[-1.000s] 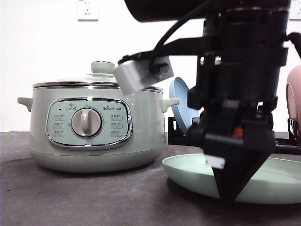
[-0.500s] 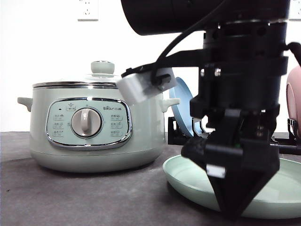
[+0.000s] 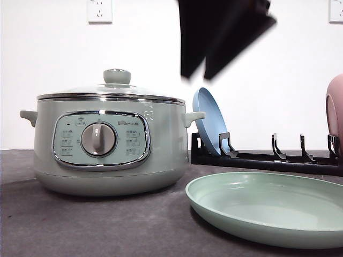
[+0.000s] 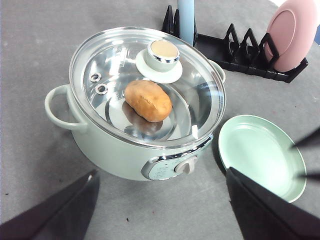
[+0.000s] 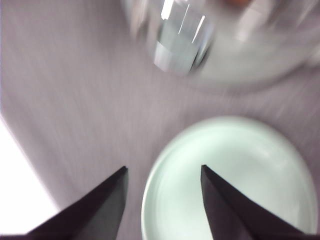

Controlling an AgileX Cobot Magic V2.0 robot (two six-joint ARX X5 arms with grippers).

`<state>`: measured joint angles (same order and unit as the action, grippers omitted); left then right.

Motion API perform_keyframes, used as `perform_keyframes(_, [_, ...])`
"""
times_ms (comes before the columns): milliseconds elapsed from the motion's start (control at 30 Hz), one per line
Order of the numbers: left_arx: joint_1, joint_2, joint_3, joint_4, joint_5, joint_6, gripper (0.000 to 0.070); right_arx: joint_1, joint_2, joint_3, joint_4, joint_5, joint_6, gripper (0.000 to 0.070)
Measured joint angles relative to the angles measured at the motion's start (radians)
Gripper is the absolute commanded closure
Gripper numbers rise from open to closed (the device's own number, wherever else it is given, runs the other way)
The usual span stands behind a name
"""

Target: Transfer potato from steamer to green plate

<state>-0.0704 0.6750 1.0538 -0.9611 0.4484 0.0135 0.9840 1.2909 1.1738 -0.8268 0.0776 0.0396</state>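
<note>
Potato [image 4: 148, 100] lies inside the steamer [image 4: 135, 145] on the shiny inner tray, seen through the glass lid [image 4: 100, 65], which sits closed on the rim with its green knob [image 4: 161, 55] just beside the potato in the left wrist view. Lid on means nothing can be lifted out yet; judged first step is lid removal, not yet done. Green plate [image 3: 268, 214] rests bare on the grey bench [image 3: 80, 225] close beside the steamer on its right, apart from it, presumably placed there to keep the transfer path short. Behind it a black rack [image 3: 257, 159] holds a blue plate [image 3: 206, 120] upright and a pink dish [image 4: 292, 32] at the far end; both are out of the likely path. Left gripper [image 4: 160, 200]: fingers spread wide, holding nothing, hovering high above the steamer's control-panel side. Right gripper [image 5: 162, 200]: fingers parted, empty, above the near rim of the green plate; that view is motion-blurred. In the front view dark blurred fingers [image 3: 225, 37] hang high above the plate.
</note>
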Motion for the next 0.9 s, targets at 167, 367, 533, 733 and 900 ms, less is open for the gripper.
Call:
perform_keyframes(167, [0.0, 0.0, 0.0, 0.0, 0.0, 0.0, 0.0186, -0.123, -0.073, 0.061, 0.048, -0.123, -0.016, 0.0411])
perform_keyframes(367, [0.0, 0.0, 0.0, 0.0, 0.0, 0.0, 0.0185, -0.289, -0.112, 0.084, 0.065, -0.363, -0.017, 0.0411])
perform_keyframes(533, [0.0, 0.0, 0.0, 0.0, 0.0, 0.0, 0.0186, -0.393, -0.112, 0.084, 0.042, -0.533, -0.02, 0.0411])
perform_keyframes(733, [0.0, 0.0, 0.0, -0.001, 0.0, -0.004, 0.0186, -0.417, -0.112, 0.084, 0.038, -0.542, -0.036, 0.0411])
perform_keyframes(900, [0.0, 0.0, 0.0, 0.0, 0.0, -0.004, 0.0196, -0.417, -0.112, 0.084, 0.038, -0.545, -0.042, 0.0411])
